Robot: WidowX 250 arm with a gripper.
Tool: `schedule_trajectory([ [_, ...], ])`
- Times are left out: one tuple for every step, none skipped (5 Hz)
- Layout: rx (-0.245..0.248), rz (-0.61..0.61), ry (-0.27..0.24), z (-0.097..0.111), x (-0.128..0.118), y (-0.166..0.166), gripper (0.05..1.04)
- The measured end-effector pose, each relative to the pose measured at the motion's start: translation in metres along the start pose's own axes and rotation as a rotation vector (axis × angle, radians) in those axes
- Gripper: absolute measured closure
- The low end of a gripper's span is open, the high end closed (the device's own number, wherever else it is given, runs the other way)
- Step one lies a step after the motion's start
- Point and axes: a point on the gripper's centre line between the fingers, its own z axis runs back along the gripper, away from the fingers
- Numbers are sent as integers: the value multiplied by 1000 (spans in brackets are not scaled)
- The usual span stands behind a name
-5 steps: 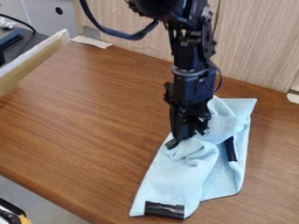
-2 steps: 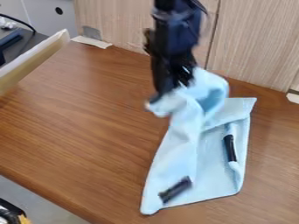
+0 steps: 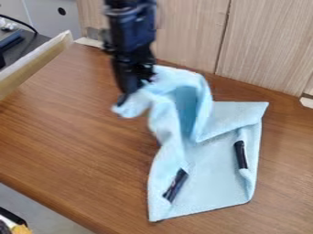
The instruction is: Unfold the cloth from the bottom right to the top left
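At the left, bare brown wood-grain surface (image 3: 67,123) stretched toward the middle of the view. Left of centre, in the upper half, a black robot arm (image 3: 131,32) hung down from the top edge, its jaws closed on a pinched end of a light blue, soft fabric cloth (image 3: 214,176) that appeared to be held up off the wood. The rest of the cloth lay to the right of the jaws and below them in the view: from the pinched end, a loose arch of fabric rose and curved rightward, then dropped to the flat part, whose long axis ran from the lower middle up toward the upper right. Near the lower left side of that flat part was a short black strip (image 3: 175,185), set at a slant; a second black strip (image 3: 241,154) stood nearly upright along the right side, next to a narrow rolled edge. The unfolding looked partly done, since the arch was slack and the fabric under it folded. The next move seemed to call for drawing the pinched end toward the left, directly away from the resting part, then lowering it and letting go. Pulled too far, it might drag the whole cloth along; released too soon, it could slump back into a fold.
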Motion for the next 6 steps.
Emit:
schedule_trajectory([
  [-19, 84, 23, -16, -31, 16, 1028],
  [-8, 130, 71, -40, -63, 21, 1028],
  [20, 175, 99, -52, -86, 27, 1028],
  [35, 188, 109, -63, -94, 30, 1028],
  [40, 199, 165, -76, -98, 30, 1007],
  [65, 192, 205, -70, -96, 33, 859],
])
